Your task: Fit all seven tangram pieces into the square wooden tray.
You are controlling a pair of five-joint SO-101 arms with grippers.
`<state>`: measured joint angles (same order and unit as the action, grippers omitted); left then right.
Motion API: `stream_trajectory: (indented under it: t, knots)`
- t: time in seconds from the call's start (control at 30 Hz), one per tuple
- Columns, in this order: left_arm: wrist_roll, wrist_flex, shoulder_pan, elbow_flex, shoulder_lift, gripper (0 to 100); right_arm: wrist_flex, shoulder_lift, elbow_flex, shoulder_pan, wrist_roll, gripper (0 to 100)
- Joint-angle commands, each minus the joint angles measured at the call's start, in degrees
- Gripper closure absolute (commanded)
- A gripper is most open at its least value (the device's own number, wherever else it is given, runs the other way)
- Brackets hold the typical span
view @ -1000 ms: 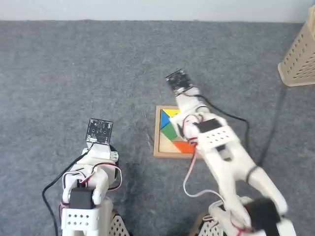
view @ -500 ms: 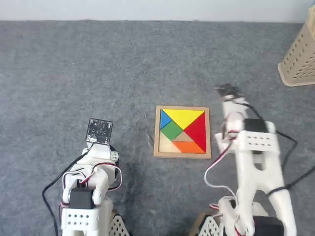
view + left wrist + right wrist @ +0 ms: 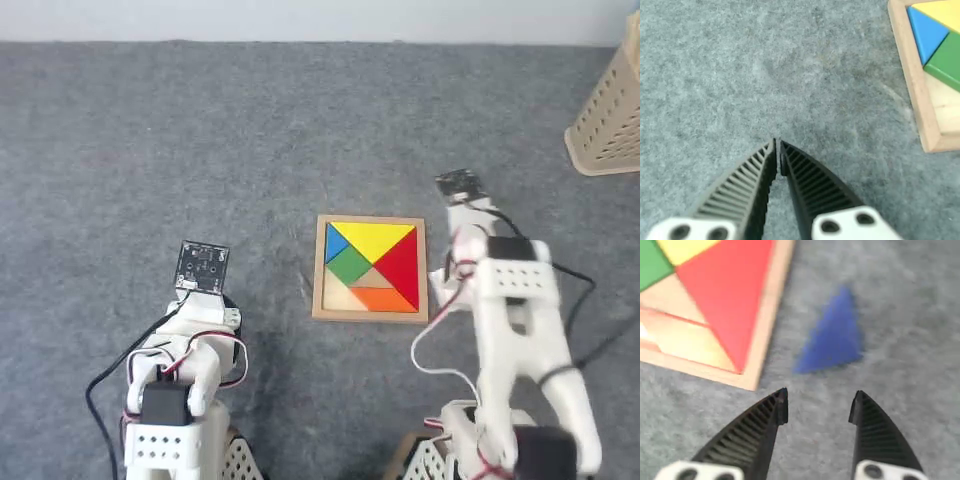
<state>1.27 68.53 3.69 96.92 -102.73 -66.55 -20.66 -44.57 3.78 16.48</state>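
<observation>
The square wooden tray (image 3: pixel 320 290) lies mid-table, holding a yellow triangle (image 3: pixel 372 238), a red triangle (image 3: pixel 400 265), a blue triangle (image 3: pixel 334 243), a green square (image 3: pixel 349 265) and an orange piece (image 3: pixel 386 298). Pale wood shows at its lower left corner. My right arm (image 3: pixel 510 290) stands just right of the tray. My right gripper (image 3: pixel 820 395) hangs open over the carpet, just short of a dark blue triangle (image 3: pixel 832 337) lying beside the tray's rim (image 3: pixel 775 315). My left gripper (image 3: pixel 777 145) is shut and empty above bare carpet, left of the tray (image 3: pixel 912 85).
A beige perforated basket (image 3: pixel 608 110) stands at the far right edge. Grey carpet covers the whole table, with open room left of and beyond the tray. The left arm (image 3: pixel 185 350) sits at the near left.
My right arm swung from over the tray to its right side, uncovering the tray. The left arm has not moved.
</observation>
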Motion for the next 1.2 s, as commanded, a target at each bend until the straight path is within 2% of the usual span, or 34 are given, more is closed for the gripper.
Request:
stream_trajectory:
  t: [0.0, 0.17, 0.43, 0.7, 0.93, 1.17]
  knots:
    - [-0.53, 0.26, 0.26, -0.31, -0.18, 99, -0.48, 8.84, 8.62, 1.63, -1.85, 78.6]
    - [-0.53, 0.26, 0.26, -0.31, -0.18, 99, 0.04, 18.15, 15.03, -0.75, -2.02, 78.6]
    - [-0.53, 0.26, 0.26, -0.31, -0.18, 99, 9.36, 27.65, 15.47, -5.85, -1.41, 78.6]
    - [-0.53, 0.26, 0.26, -0.31, -0.18, 99, 7.87, 29.93, 16.7, -5.85, -1.41, 79.1]
    - [-0.53, 0.26, 0.26, -0.31, -0.18, 99, 7.96, 29.76, 16.7, -5.93, -1.85, 97.2]
    - [-0.53, 0.26, 0.26, -0.31, -0.18, 99, 7.87, 29.41, 16.7, -5.93, -1.85, 99.1]
